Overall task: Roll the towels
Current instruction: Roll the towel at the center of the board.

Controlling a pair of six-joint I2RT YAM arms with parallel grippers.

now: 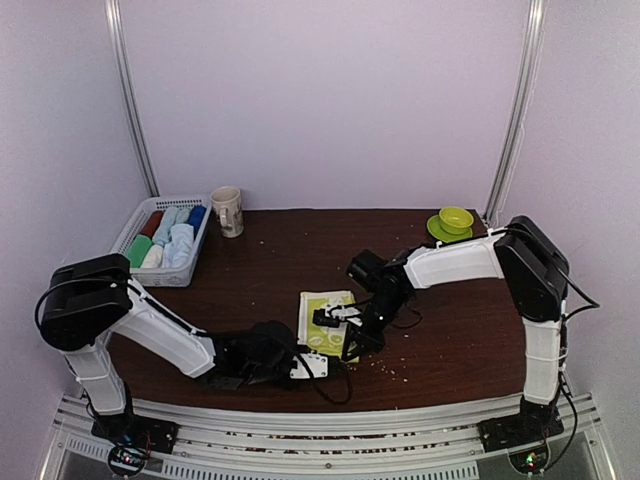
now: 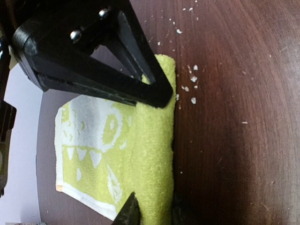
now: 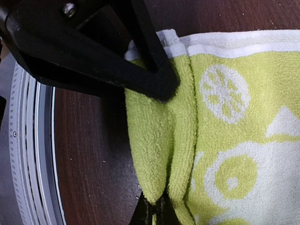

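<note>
**A:** One towel is in play: the yellow-green towel (image 1: 325, 318), flat on the table (image 1: 280, 260), low in the middle of the overhead frame; one edge is turned over into a fat first fold.

**B:** And the claws?

**A:** The right gripper (image 3: 161, 147) is clenched on that fold, cloth bunched between its fingers; the left gripper (image 2: 145, 152) straddles the same fold, one finger at its upper end, the other at the bottom of the frame; whether it has bitten I cannot tell.

**B:** How should the roll go?

**A:** My judgement: both ends should turn together, at the same pace, so the cylinder stays straight; keep the fold snug against the flat part; do not drag the sheet across the wood.

**B:** What does each view add?

**A:** Overhead, the arms hide the fold, yet only there do you see the basket (image 1: 135, 225) at upper left, rolled towels (image 1: 170, 235) inside, a mug (image 1: 227, 210) beside it; the left wrist view shows crumbs (image 2: 192, 89) right of the roll; the right wrist view alone shows the white hem and lemon print.
</note>
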